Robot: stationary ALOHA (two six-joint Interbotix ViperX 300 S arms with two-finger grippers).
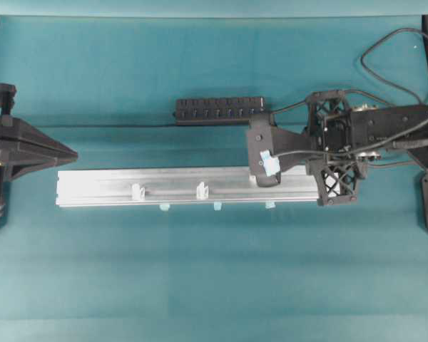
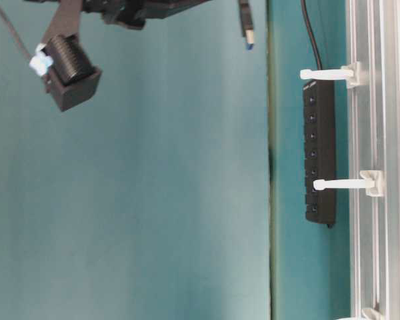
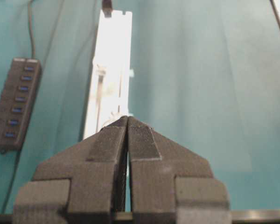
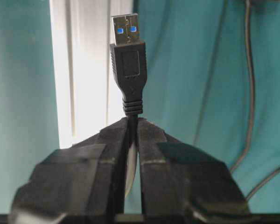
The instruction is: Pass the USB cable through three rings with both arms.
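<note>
- Step in hand, as I judge it: the right gripper (image 4: 133,122) is clenched on the USB cable (image 4: 127,70) just behind the plug, metal tip pointing at the rail (image 1: 100,187), above its right end in the overhead view.
- Rings (image 1: 137,191): two stand bare at centre-left; the third is hidden under the arm. None looks threaded.
- Next move: level the plug with the nearest ring and feed it leftward.
- Left gripper (image 3: 127,122) is pressed shut on nothing, at far left.
- Surface: teal cloth (image 1: 214,285); a USB hub (image 1: 220,110) lies above the rail.
</note>
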